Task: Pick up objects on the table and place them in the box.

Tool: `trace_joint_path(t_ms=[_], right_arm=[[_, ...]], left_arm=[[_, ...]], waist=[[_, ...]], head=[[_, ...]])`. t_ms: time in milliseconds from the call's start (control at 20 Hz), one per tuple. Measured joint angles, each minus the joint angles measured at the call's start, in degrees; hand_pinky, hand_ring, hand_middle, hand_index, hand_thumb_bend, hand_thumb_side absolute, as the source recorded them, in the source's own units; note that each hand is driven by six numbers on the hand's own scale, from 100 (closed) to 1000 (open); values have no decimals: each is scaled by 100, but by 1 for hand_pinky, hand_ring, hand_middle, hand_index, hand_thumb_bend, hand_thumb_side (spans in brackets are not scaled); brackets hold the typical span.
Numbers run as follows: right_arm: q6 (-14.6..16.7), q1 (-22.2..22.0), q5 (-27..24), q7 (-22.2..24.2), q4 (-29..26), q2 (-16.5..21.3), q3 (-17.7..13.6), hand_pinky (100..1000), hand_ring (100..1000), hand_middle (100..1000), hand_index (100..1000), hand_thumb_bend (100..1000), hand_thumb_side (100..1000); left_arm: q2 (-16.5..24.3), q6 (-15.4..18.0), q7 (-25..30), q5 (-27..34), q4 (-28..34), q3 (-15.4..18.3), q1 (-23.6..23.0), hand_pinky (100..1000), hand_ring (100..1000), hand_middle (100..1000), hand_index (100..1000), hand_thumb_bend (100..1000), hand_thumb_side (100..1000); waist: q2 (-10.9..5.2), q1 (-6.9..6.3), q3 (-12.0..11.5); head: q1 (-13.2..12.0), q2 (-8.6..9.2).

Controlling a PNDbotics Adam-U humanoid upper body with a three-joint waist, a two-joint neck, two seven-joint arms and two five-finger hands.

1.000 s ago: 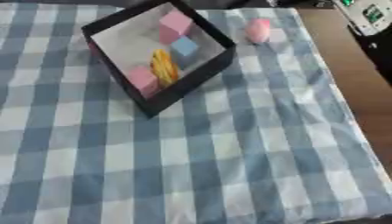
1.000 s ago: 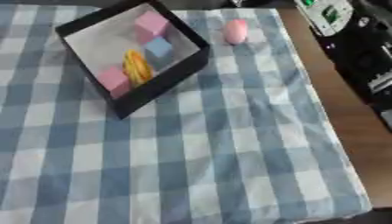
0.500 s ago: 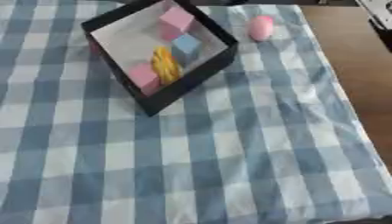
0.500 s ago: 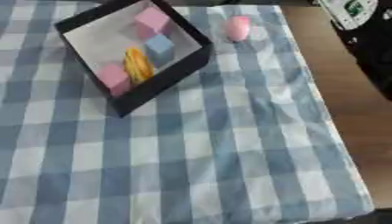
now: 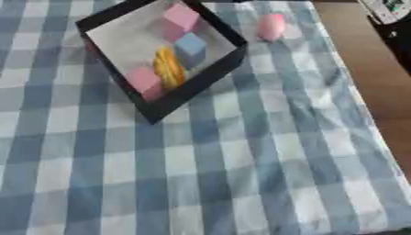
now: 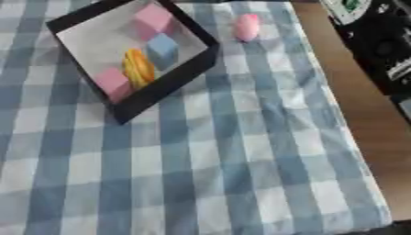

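Your view looks down on a tabletop (image 5: pixel 377 92) covered by a blue-and-white checked cloth (image 5: pixel 241 174). Bare brown wood shows along the right edge.

Neither of your hands appears in either eye view, so their fingers cannot be reported as apart, together or clamped on anything.

The box (image 5: pixel 197 85), black-walled with a pale floor, sits in the upper left of the cloth, turned so one corner points toward you.

Inside the box you have four things:
- a pink block (image 5: pixel 181 18) in the far corner;
- a light blue block (image 5: pixel 191 44) just nearer than it, close to the right wall;
- a yellow ridged object (image 5: pixel 168 68) in the middle, just beside the blue block;
- a second pink block (image 5: pixel 144 81) by the near-left wall, touching or almost touching the yellow object.

One pink rounded object (image 6: pixel 247 26) lies on the cloth outside the box, near its far right wall but apart from it.

Dark equipment (image 6: pixel 377 41) stands off the cloth at the upper right; its details are blurred.
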State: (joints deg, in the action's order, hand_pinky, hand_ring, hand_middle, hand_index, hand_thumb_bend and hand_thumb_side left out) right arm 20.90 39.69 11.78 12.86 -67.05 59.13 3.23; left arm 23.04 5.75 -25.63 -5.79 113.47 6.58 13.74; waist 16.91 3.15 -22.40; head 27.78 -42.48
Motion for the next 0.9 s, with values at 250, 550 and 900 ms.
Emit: trace_joint_path(t_ms=[250, 550, 900], right_arm=[[7, 117, 416, 100, 347, -147, 28, 894, 908, 889, 942, 100, 446], [-80, 163, 1080, 76, 833, -309, 22, 893, 908, 882, 942, 100, 575], [-65, 194, 1725, 128, 1234, -470, -5, 886, 871, 836, 923, 100, 557]], left_arm=[[-46, 7, 10, 1, 0, -6, 12, 909, 737, 676, 883, 100, 660], [-48, 24, 36, 2, 0, -32, 42, 910, 737, 676, 883, 100, 660], [-74, 16, 52, 2, 0, -35, 40, 913, 738, 676, 884, 100, 660]], waist=[[52, -2, -5], [82, -3, 12], [85, -30, 43]], head=[[73, 91], [81, 155], [49, 191]])
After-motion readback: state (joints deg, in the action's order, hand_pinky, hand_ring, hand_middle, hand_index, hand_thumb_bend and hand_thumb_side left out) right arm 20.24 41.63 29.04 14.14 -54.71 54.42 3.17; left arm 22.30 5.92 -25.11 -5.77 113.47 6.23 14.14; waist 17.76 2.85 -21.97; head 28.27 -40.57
